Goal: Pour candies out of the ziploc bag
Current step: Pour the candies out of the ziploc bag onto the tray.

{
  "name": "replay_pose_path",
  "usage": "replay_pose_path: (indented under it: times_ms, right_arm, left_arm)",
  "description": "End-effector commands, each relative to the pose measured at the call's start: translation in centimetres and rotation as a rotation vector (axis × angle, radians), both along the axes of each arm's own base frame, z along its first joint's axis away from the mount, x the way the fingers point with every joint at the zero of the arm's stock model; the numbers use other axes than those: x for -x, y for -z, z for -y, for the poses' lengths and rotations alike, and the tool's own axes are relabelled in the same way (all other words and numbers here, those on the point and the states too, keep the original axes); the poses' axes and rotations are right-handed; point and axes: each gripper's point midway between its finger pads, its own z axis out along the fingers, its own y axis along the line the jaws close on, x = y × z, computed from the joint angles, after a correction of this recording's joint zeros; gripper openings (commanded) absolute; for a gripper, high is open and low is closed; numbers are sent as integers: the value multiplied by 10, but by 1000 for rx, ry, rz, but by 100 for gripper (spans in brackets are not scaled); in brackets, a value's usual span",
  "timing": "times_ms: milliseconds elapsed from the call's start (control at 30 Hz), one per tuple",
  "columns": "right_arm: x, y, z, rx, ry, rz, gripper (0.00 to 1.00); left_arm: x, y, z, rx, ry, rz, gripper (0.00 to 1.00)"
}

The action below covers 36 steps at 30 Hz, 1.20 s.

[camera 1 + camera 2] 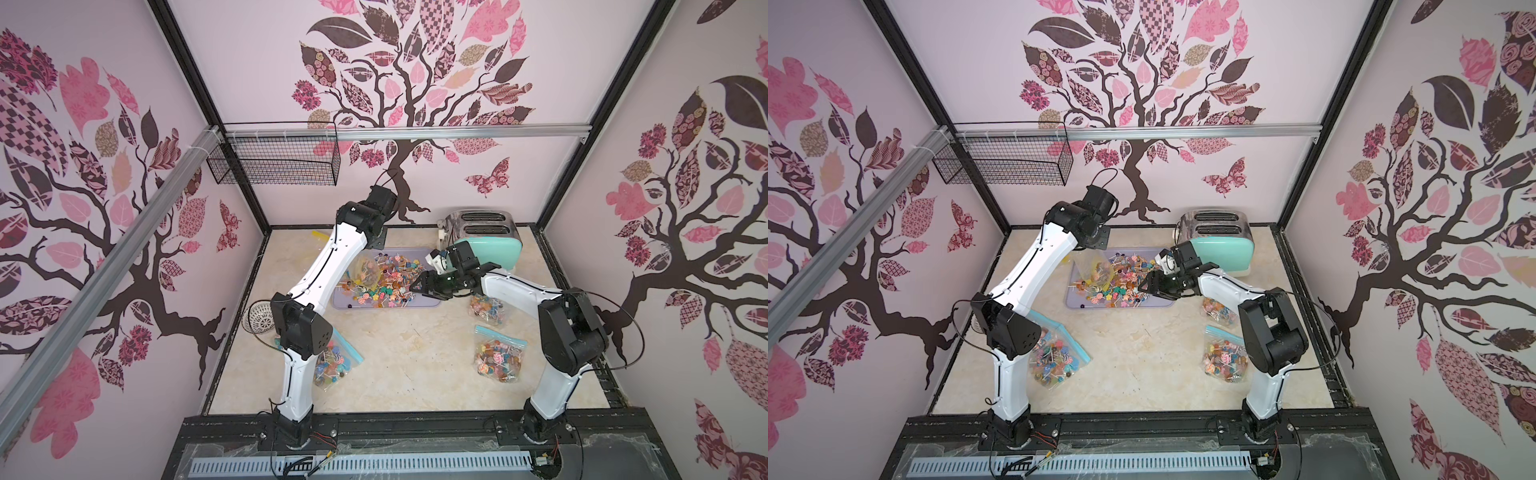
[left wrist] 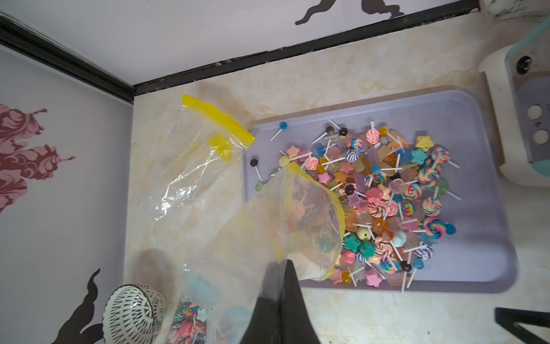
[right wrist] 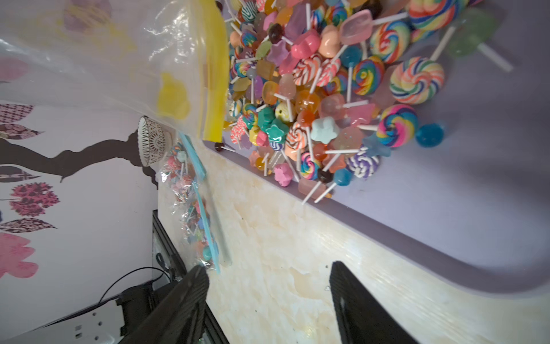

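aloft one bag (image 2: 297, 220), below one tray (image 2: 476, 256)

A robot test cell dressed as a home kitchen, probably inside a lab. Flat wall panels (image 1: 257, 75) printed with pink trees sit in a black metal frame (image 1: 187, 62). The left arm (image 1: 320, 266) and right arm (image 1: 519, 286) bolt to a slotted rail (image 1: 415, 428) along the near edge of the worktop (image 1: 407, 357). A mint toaster (image 1: 490, 245) stands at its far right corner.

Soft, even, bright light fills both top views, with wide-angle stretching toward the edges. In the right wrist view the ziploc bag (image 3: 125, 59) at 10 o'clock is blurred with white glare, and soft shadow crosses the tray (image 3: 476, 208) at 3 o'clock.
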Motion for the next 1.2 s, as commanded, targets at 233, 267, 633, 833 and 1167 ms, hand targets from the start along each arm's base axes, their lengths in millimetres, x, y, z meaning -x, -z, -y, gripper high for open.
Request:
replay_pose_path:
  times_ms: [233,267,633,833,1167]
  right_arm:
    - [41,-40,-96,-437,-103,50,17]
    - [38,-42,-98,-459,-79,68,8]
    - [-11,-26,-107,-469,211,146,0]
    - [-37,-17,-127,-432,258,145,0]
    - [-97,-57,-94,-265,449,406,0]
  left_arm:
    - [3,-35,8,168,-45,62,0]
    - [3,-34,8,178,-51,59,0]
    - [8,-38,-2,281,-112,23,0]
    - [10,-35,2,328,-105,1,0]
    - [24,-36,7,371,-73,-30,0]
